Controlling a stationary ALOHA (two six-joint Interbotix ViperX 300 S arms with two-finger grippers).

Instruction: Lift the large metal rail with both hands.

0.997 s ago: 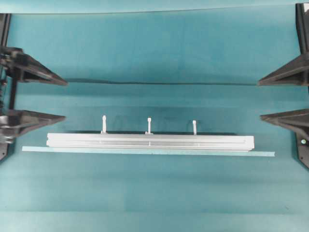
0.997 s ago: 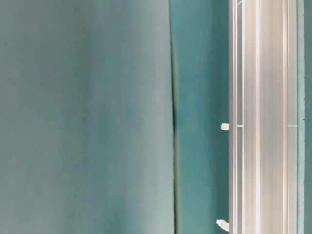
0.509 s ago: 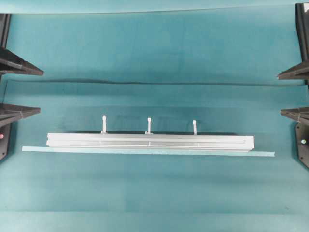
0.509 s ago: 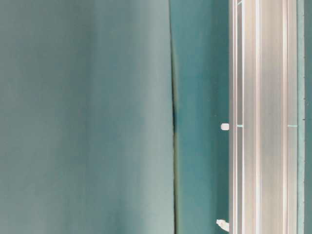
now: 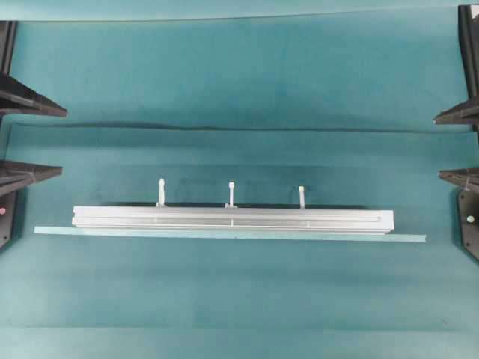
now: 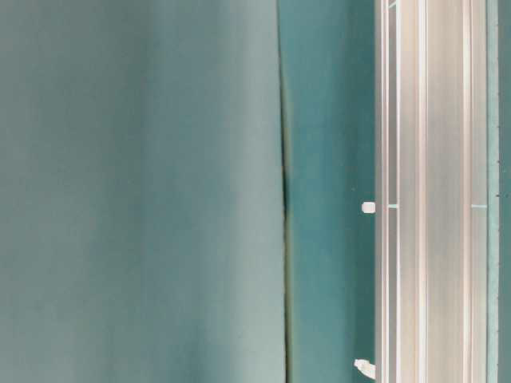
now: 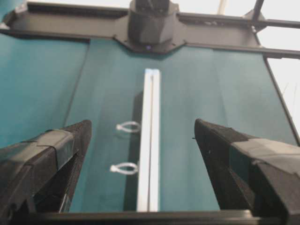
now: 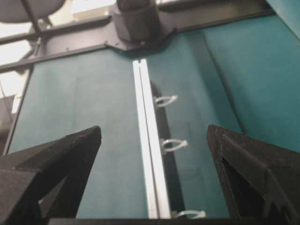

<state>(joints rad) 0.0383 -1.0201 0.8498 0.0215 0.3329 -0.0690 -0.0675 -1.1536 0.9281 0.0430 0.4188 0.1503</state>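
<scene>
The large metal rail [image 5: 232,219] lies flat on the teal cloth, lengthwise left to right, with three white upright tabs [image 5: 230,194] along its far edge. It also shows in the table-level view [image 6: 431,191]. My left gripper [image 5: 63,142] is open and empty at the left edge, well clear of the rail's left end. My right gripper [image 5: 437,146] is open and empty at the right edge, clear of the right end. In the left wrist view the rail [image 7: 150,150] runs between the spread fingers of the gripper [image 7: 142,124]. The right wrist view shows the same for rail [image 8: 149,154] and gripper [image 8: 153,129].
A thin, flat, pale strip [image 5: 408,238] lies along the rail's near side and sticks out past both ends. A fold in the cloth [image 5: 224,127] runs across the table behind the rail. The opposite arm's black base stands at the far end in each wrist view [image 7: 151,23] [image 8: 136,21].
Both grippers have drawn back outward toward the table's side edges, away from the rail's ends. The rail and the strip have not moved.
</scene>
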